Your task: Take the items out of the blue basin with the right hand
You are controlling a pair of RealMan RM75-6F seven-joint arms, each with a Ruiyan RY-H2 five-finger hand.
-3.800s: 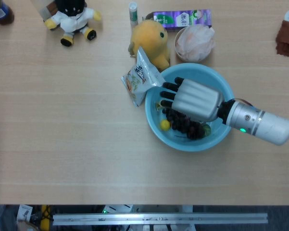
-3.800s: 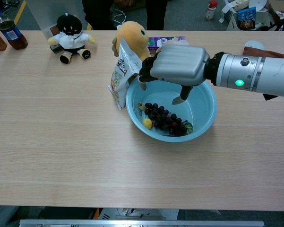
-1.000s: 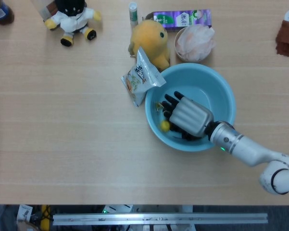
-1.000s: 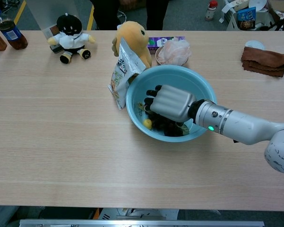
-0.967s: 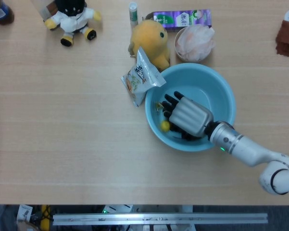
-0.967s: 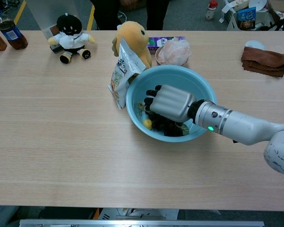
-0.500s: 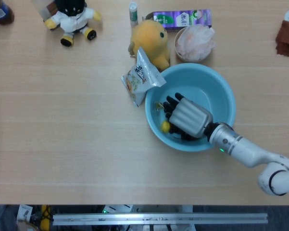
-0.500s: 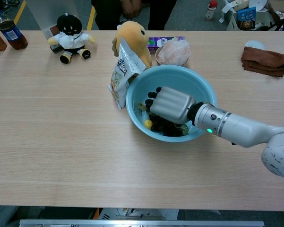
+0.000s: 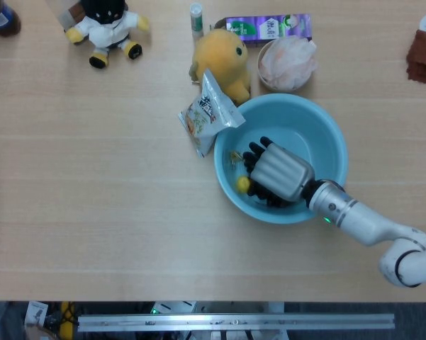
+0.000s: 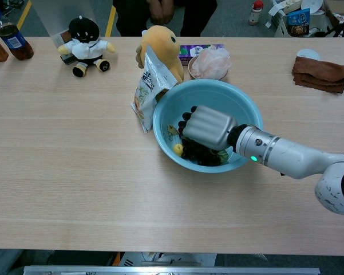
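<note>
The blue basin (image 9: 320,122) (image 10: 242,98) stands right of the table's middle. Inside lie a bunch of dark grapes (image 9: 272,201) (image 10: 197,155) and a small yellow fruit (image 9: 242,185) (image 10: 177,149). My right hand (image 9: 280,173) (image 10: 209,127) is down in the basin on top of the grapes, back upward, with its fingers curled into the bunch and gripping it. The hand covers most of the grapes. A snack bag (image 9: 208,113) (image 10: 147,86) leans against the basin's left rim. My left hand shows in neither view.
Behind the basin are a yellow plush toy (image 9: 223,57), a bowl of white wrapping (image 9: 287,62) and a purple box (image 9: 266,27). A black-and-white doll (image 9: 106,25) sits far left, and a brown cloth (image 10: 320,73) lies far right.
My right hand has come down from above the basin onto the grapes. Over the last second its fingers have curled in further around the bunch.
</note>
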